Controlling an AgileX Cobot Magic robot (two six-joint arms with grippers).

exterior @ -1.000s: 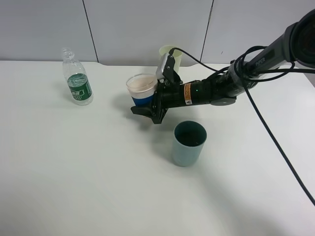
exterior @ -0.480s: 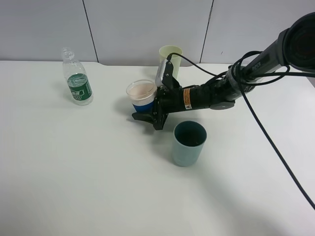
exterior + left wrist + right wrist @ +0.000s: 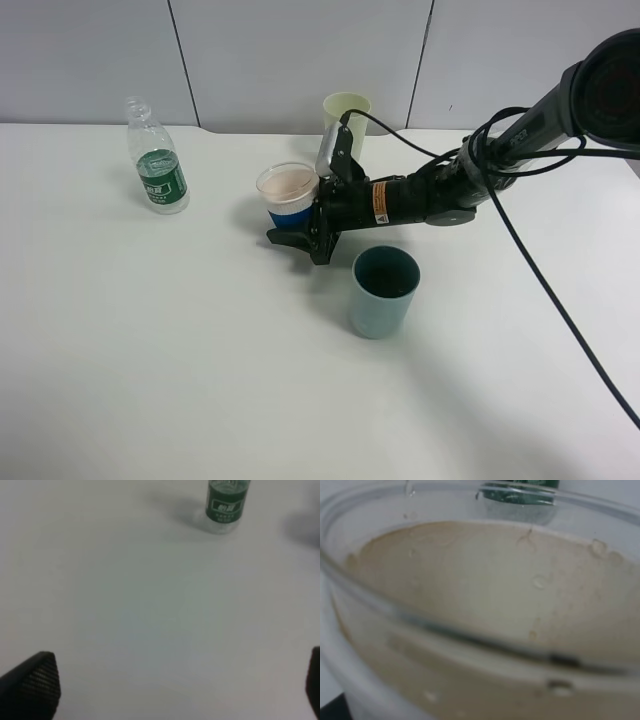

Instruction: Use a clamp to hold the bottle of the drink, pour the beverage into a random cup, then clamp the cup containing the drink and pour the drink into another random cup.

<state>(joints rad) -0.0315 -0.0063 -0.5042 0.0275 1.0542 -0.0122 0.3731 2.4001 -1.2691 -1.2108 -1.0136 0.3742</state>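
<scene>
On the white bench [image 3: 150, 350], we see the right end effector [image 3: 297, 232] gripping the clear plastic cup [image 3: 288, 194] with its ribbed blue sleeve. A smooth round teal tumbler [image 3: 383, 292] stands just beside. The clear bottle [image 3: 156, 156] stands far off. The left end effector [image 3: 175, 685] is open wide.

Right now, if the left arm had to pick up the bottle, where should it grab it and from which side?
Grip the bottle around its green-labelled middle, coming in level from the side. It stands upright with a narrow neck, and the table around it is open.
</scene>
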